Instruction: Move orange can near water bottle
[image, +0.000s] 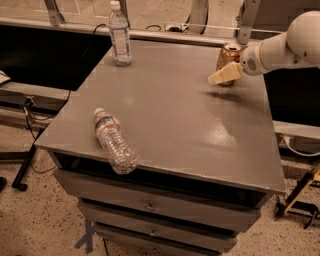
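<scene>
The orange can (226, 56) stands upright at the far right of the grey surface (190, 117), close to the back edge. Its long axis is vertical and its silver top faces up. The gripper (222, 75) reaches in from the right on a white arm (280, 47) and sits low at the can's near side. A tan part of it crosses in front of the can's lower half and points left and slightly toward the near edge. Whether the jaws are spread or pinching the can cannot be told from this view, since only 1 tan piece shows clearly. The water bottle (114, 142) lies on its side at the near left of the surface, well apart from the can. Its long axis runs diagonally: the white cap points toward the far left, and the base points near right, reaching the front edge. Its label with the red band wraps the half nearer the cap. A 2nd clear bottle (120, 36), with a pale label, stands upright at the far left corner, also well apart from the can. Below the surface, drawers (150, 205) with small knobs face the camera.
</scene>
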